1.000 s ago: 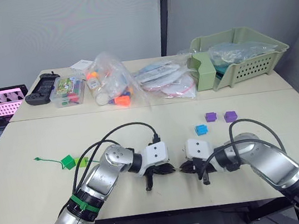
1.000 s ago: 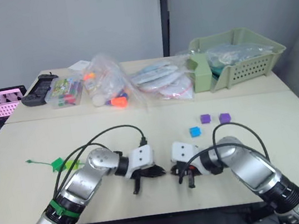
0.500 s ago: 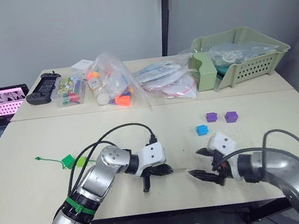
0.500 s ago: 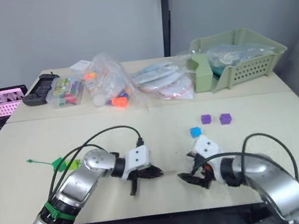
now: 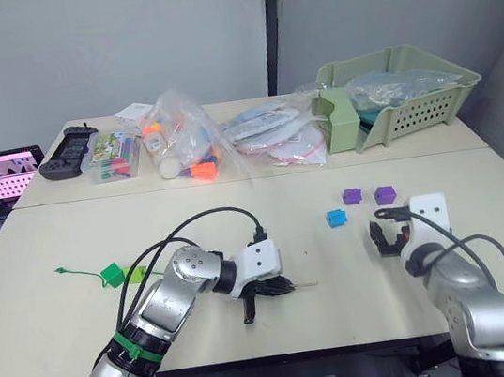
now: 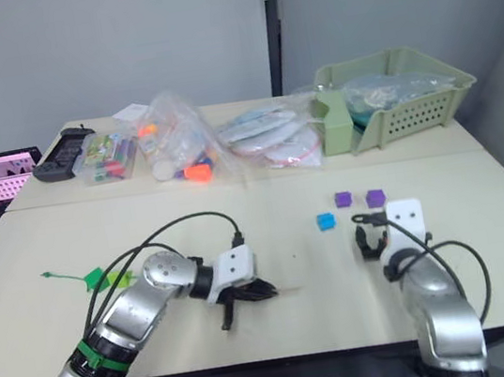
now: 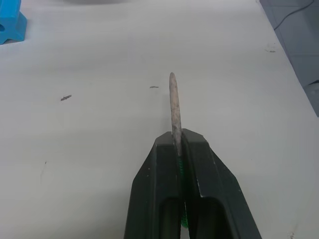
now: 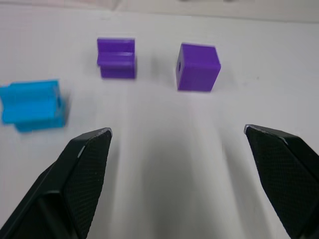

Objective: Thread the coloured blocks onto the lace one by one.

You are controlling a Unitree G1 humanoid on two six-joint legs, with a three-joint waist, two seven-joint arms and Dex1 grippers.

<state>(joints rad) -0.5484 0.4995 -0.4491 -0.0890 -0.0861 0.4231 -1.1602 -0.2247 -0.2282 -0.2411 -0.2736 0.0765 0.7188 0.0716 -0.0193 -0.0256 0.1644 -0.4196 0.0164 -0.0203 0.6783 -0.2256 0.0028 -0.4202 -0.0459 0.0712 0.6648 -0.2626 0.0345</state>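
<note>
Stretching across the whole scene is the pale counter (image 5: pixel 82 318), bearing a green basket (image 5: pixel 409 94) and clear bags of craft items (image 5: pixel 190 141) along its far edge. The left gripper (image 5: pixel 286 286) is lying low on the counter near the front middle, its jaws pinching the lace (image 7: pixel 174 112) just behind the silvery tip, which is pointing out over the bare surface. The right gripper (image 5: pixel 389 231) is hanging over the counter's right part, its jaws spread wide and holding nothing, facing the two purple blocks (image 8: pixel 198 66) and the blue block (image 8: pixel 34 105) just left of them. The purple pair is sitting side by side, apart from each other, with the blue one nearby on their left. Over on the left, the dark green block (image 5: pixel 111 274) and light green block (image 5: pixel 137 273) are resting on the green cord.
</note>
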